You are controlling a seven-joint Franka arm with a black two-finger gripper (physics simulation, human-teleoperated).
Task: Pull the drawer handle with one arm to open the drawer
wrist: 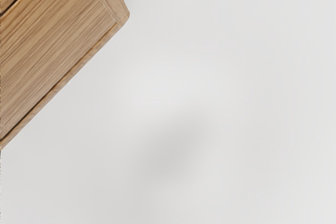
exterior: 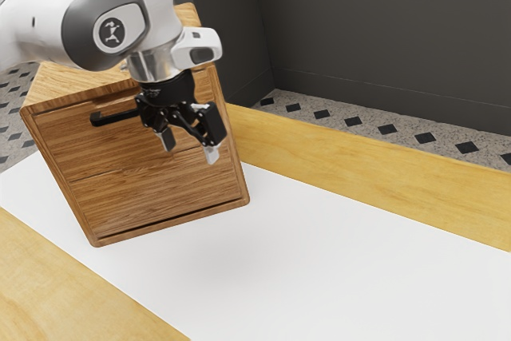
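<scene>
A wooden drawer cabinet [exterior: 152, 173] stands on the white tabletop at the exterior view's left, its front facing the camera. A black bar handle [exterior: 112, 116] runs across the upper drawer front, partly hidden behind my hand. My gripper [exterior: 190, 146] hangs open in front of the drawer front, just to the right of the handle, with nothing between its fingers. In the wrist view a corner of the cabinet [wrist: 52, 35] lies beside the hand, above the white surface.
The white mat [exterior: 319, 261] stretches to the exterior view's right and front, bordered by the wooden table edge [exterior: 375, 173]. A dark wall and tiled floor [exterior: 383, 125] lie beyond. The hand's soft shadow [wrist: 173, 150] falls on the mat.
</scene>
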